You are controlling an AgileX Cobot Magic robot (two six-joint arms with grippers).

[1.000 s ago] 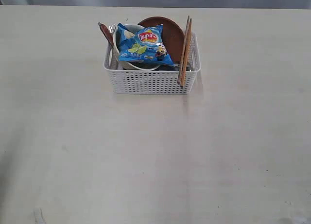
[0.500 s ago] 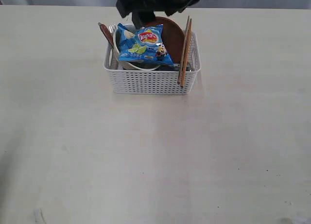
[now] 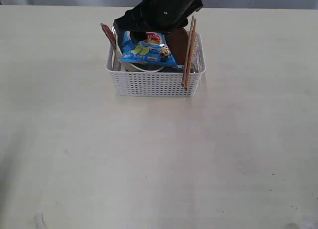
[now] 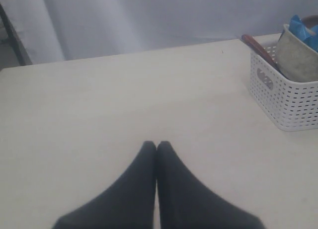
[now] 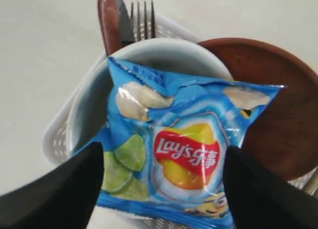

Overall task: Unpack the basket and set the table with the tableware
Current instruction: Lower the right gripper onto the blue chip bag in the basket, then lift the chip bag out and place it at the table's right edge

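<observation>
As the exterior view shows you, the basket [image 3: 154,82] stands far across the table [image 3: 149,164], with your right arm [image 3: 161,10] over it. In the left wrist view, the left gripper [image 4: 156,145] is pressed together, empty, apart from the basket. In the right wrist view, the right gripper [image 5: 163,157] gapes wide, holding nothing, astride the chip bag [image 5: 184,154] lying on the bowl [image 5: 159,52].

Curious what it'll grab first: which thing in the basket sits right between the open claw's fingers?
The blue Lay's chip bag, lying atop the bowl. The right claw straddles it; the plate and chopsticks lie off to the side.
</observation>
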